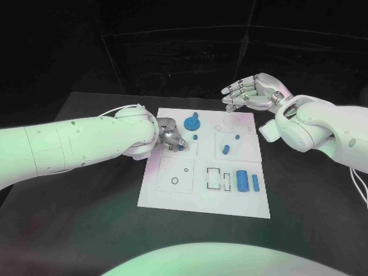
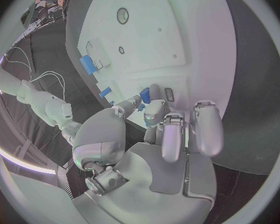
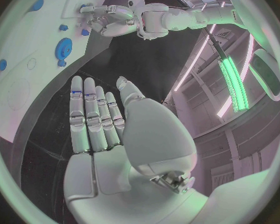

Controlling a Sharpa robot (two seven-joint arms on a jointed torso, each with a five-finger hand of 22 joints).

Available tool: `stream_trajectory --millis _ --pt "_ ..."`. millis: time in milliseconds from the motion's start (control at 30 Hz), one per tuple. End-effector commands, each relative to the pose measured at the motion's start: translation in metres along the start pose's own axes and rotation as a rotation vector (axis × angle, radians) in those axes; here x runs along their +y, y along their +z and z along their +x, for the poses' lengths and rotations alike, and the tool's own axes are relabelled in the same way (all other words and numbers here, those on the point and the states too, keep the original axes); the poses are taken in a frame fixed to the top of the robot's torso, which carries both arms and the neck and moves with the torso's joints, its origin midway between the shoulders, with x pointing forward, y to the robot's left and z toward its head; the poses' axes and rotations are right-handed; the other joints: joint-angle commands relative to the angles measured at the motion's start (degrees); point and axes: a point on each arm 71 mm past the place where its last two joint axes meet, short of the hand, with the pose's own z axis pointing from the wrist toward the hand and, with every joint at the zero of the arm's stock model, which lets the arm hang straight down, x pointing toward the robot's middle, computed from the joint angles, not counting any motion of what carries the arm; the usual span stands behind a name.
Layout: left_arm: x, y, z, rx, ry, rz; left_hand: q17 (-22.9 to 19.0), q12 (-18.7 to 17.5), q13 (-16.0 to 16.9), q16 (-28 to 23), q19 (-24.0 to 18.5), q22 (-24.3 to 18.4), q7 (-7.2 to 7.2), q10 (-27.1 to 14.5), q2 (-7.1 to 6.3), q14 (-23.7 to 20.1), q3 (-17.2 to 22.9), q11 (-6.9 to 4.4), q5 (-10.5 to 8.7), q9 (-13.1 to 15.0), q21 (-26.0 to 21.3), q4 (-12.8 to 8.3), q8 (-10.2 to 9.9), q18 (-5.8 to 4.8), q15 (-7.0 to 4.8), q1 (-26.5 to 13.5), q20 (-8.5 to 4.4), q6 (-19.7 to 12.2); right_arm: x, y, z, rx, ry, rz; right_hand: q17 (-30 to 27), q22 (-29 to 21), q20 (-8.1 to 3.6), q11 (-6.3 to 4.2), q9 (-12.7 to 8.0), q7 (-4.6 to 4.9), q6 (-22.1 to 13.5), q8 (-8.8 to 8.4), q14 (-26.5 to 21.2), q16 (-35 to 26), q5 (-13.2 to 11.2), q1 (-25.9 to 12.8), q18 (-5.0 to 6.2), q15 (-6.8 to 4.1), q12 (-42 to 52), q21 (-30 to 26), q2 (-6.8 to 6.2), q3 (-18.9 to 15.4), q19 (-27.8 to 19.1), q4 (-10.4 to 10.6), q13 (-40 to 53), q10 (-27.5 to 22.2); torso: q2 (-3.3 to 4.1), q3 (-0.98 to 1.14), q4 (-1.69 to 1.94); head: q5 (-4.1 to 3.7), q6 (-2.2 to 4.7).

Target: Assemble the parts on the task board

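The white task board (image 1: pixel 202 190) lies in the middle of the black table. My left hand (image 1: pixel 169 137) reaches over the board's left side, its fingertips above the plate. There it pinches a small blue part (image 2: pixel 145 96) between thumb and a finger. My right hand (image 1: pixel 252 92) hovers above the board's far right corner, fingers (image 3: pixel 90 114) close together, holding nothing. A round blue gear-like part (image 1: pixel 192 122) sits near the far edge. Small blue pieces (image 1: pixel 225 149) lie mid-board. A blue cylinder (image 1: pixel 243 180) and a blue bar (image 1: pixel 255 182) lie on the near right side.
Black outlined recesses (image 1: pixel 213 178) and small holes (image 1: pixel 175 180) mark the board's near half. Black table (image 1: pixel 84 230) surrounds the board on every side. A white cable (image 1: pixel 362 195) hangs beneath my right arm.
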Motion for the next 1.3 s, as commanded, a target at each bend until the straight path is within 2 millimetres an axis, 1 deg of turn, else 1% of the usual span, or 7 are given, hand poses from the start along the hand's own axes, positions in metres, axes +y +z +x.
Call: stream_trajectory --millis 33,400,567,733,867,1100,1300 --pt "0.001 0.0 -0.001 -0.001 -0.009 -0.001 15.1 0.09 -0.02 0.19 0.26 -0.02 0.05 0.26 0.11 5.83 -1.12 0.02 -0.32 -0.33 0.24 0.56 0.5 -0.7 -0.31 -1.02 -0.27 0.53 0.002 0.0 0.001 0.007 0.001 -0.014 -0.07 -0.07 0.42 -0.09 -0.06 1.2 -0.36 0.19 -0.04 -0.38 0.38 -0.42 0.48 0.29 0.32 -0.21 -0.01 0.27 0.12 0.0 -0.07 -0.32 0.0 0.0 0.0 -0.07 0.09" --pt "0.008 -0.011 -0.012 -0.027 -0.023 -0.001 15.1 -0.34 -0.5 0.19 0.07 -0.47 -0.02 -0.04 -1.03 5.83 -13.19 -0.06 -0.61 -2.44 -0.26 4.39 1.45 -0.59 -0.42 -0.62 -0.41 0.3 0.001 0.001 0.0 0.006 0.0 -0.013 -0.13 -0.15 0.45 -0.08 -0.05 1.21 -0.4 0.26 -0.01 -0.44 0.43 -0.56 0.5 0.31 0.44 -0.34 -0.01 0.35 0.17 0.03 -0.22 -0.37 -0.01 -0.02 -0.01 -0.26 0.31" --pt "0.006 -0.025 -0.038 -0.035 -0.036 0.013 15.1 -4.15 -4.86 0.19 -0.51 -1.73 0.72 -3.21 -1.25 5.83 -18.5 0.56 -3.77 -3.71 -1.21 5.12 1.01 -0.35 -0.01 2.55 -0.13 -1.93 0.0 0.002 -0.001 0.004 -0.002 -0.01 -0.13 -0.15 0.45 -0.08 -0.05 1.21 -0.4 0.26 -0.01 -0.44 0.43 -0.56 0.5 0.31 0.44 -0.34 -0.01 0.35 0.17 0.03 -0.22 -0.37 -0.01 0.03 -0.06 -0.37 0.51" --pt "0.006 -0.036 -0.06 -0.016 -0.028 0.019 15.1 -8.2 -9.5 0.19 -2.13 -4.84 2.23 -7.63 -0.45 5.83 -22.03 1.98 -3.96 -5.17 -3.44 5.45 -0.59 0.23 1.09 6.02 0.88 -5.22 0.0 0.003 -0.001 0.004 -0.002 -0.009 -0.13 -0.15 0.45 -0.08 -0.05 1.21 -0.4 0.26 -0.01 -0.44 0.43 -0.56 0.5 0.31 0.44 -0.34 -0.01 0.35 0.17 0.03 -0.22 -0.37 0.04 0.05 -0.12 -0.24 0.93" --pt "0.01 -0.038 -0.078 0.003 -0.013 0.001 15.1 -8.07 -9.85 0.19 -2.15 -4.79 3.25 -8.21 0.42 5.83 -24.12 2.75 -3.81 -6.53 -3.53 5.6 -2.42 0.27 1.87 8.43 1.54 -7.01 -0.001 0.004 -0.001 0.005 -0.002 -0.009 -0.13 -0.15 0.45 -0.08 -0.05 1.21 -0.4 0.26 -0.01 -0.44 0.43 -0.56 0.5 0.31 0.44 -0.34 -0.01 0.35 0.17 0.03 -0.22 -0.37 -0.01 0.06 0.02 -0.27 1.28" --pt "0.023 -0.021 -0.104 0.027 0.038 -0.081 15.1 -7.5 -9.88 0.19 -2.12 -4.65 3.74 -8.39 2.25 5.83 -25.68 3.23 -3.83 -7.62 -3.55 5.31 -3.58 0.3 2.31 11.43 2.1 -7.25 0.0 0.006 0.001 0.01 -0.001 -0.011 -0.13 -0.15 0.45 -0.08 -0.05 1.21 -0.4 0.26 -0.01 -0.44 0.43 -0.56 0.5 0.31 0.44 -0.34 -0.01 0.35 0.17 0.03 -0.22 -0.37 0.13 -0.07 -0.22 0.24 1.8" --pt "0.031 -0.004 -0.109 0.022 0.058 -0.136 15.1 -7.58 -10.2 0.19 -2.33 -5.05 3.74 -8.71 2.92 5.83 -26.14 3.27 -3.83 -7.78 -3.85 5.24 -3.59 0.4 2.38 12.28 2.21 -6.9 0.001 0.007 0.003 0.014 0.0 -0.013 -0.13 -0.15 0.45 -0.08 -0.05 1.21 -0.4 0.26 -0.01 -0.44 0.43 -0.56 0.5 0.31 0.44 -0.34 -0.01 0.35 0.17 0.03 -0.22 -0.37 0.29 -0.28 -0.2 0.46 2.32"
